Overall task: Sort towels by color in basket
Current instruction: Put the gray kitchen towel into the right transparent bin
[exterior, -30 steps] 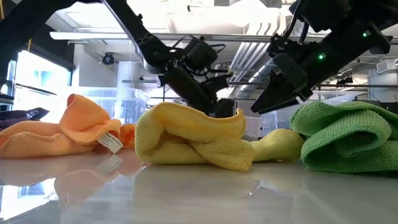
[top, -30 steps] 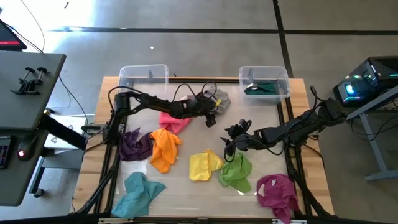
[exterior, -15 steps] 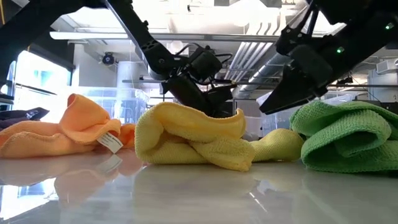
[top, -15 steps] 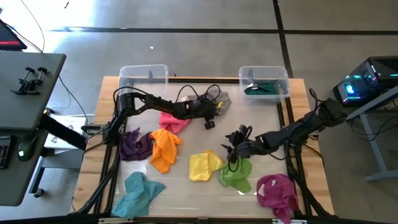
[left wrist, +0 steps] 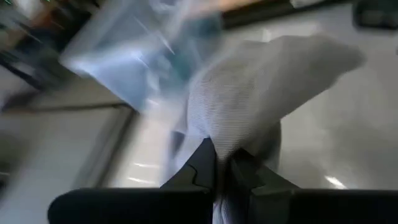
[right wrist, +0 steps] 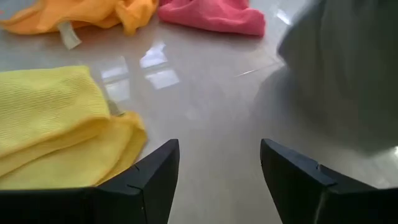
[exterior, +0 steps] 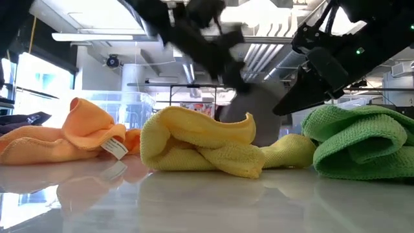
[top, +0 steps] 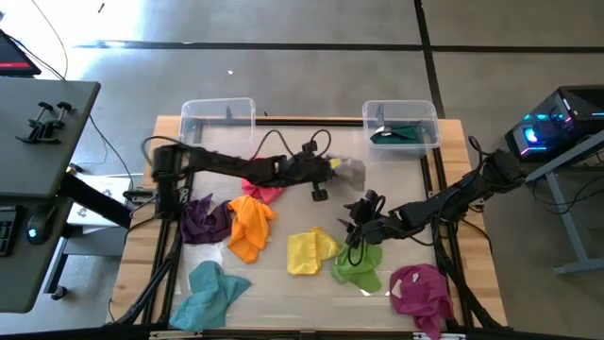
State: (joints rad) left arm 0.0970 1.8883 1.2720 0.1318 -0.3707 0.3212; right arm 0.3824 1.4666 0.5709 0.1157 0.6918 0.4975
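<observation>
Towels, yellow and lime, flank the right tool.

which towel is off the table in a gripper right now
The grey towel. The left gripper is shut on it and holds it lifted, while the yellow towel, lime green towel and the other loose ones lie flat on the table.

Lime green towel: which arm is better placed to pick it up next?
The right. Its open gripper hovers at the lime green towel, while the left gripper is farther away and already shut on the grey towel.
</observation>
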